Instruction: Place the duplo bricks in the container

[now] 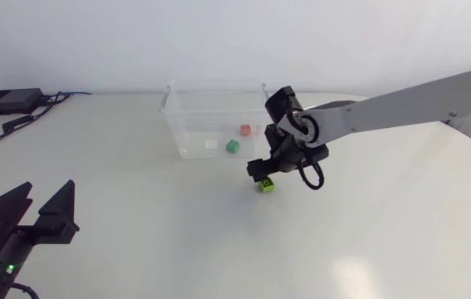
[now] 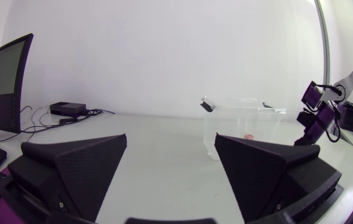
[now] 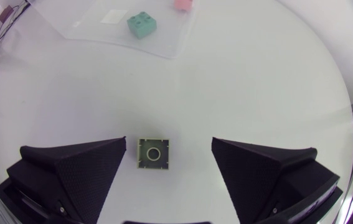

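right wrist view: green brick lies between spread fingers of right gripper.

Brick just before container

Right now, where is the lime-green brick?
Head view: the lime-green brick lies on the table just in front of the clear container, slightly right of centre, under the right gripper, between its open fingers without touching them.
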`<action>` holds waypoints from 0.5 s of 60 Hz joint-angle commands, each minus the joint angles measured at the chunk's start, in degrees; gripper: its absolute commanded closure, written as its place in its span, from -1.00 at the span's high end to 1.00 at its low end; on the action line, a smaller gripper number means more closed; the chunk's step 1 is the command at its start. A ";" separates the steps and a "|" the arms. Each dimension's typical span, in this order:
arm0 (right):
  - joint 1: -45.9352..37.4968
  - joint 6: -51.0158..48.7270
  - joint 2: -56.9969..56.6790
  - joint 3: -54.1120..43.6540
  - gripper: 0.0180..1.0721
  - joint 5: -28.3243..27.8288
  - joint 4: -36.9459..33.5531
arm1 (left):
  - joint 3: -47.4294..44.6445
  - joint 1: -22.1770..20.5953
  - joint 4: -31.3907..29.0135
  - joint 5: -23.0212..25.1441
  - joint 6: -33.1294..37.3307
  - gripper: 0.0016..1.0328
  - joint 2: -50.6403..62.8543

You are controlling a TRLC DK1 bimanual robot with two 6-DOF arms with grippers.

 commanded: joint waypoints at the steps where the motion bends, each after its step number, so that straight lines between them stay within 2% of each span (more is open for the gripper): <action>1: 0.92 2.00 1.87 -1.22 0.84 -0.02 0.93 | -1.13 0.08 0.07 0.22 0.61 0.92 -0.60; 22: 2.06 2.97 5.65 -0.25 0.80 -0.89 0.40 | -1.13 0.16 0.07 0.22 0.61 0.92 -0.60; 26: 2.06 3.05 6.09 -0.16 0.67 -0.81 0.49 | -1.13 0.16 0.07 0.22 0.61 0.92 -0.60; 28: 2.06 3.05 6.18 -0.25 0.54 -0.81 0.84 | -1.13 0.16 0.07 0.22 0.61 0.92 -0.60; 30: 2.06 3.05 6.18 -0.43 0.33 -0.81 1.46 | -1.13 0.16 0.07 0.22 0.61 0.92 -0.60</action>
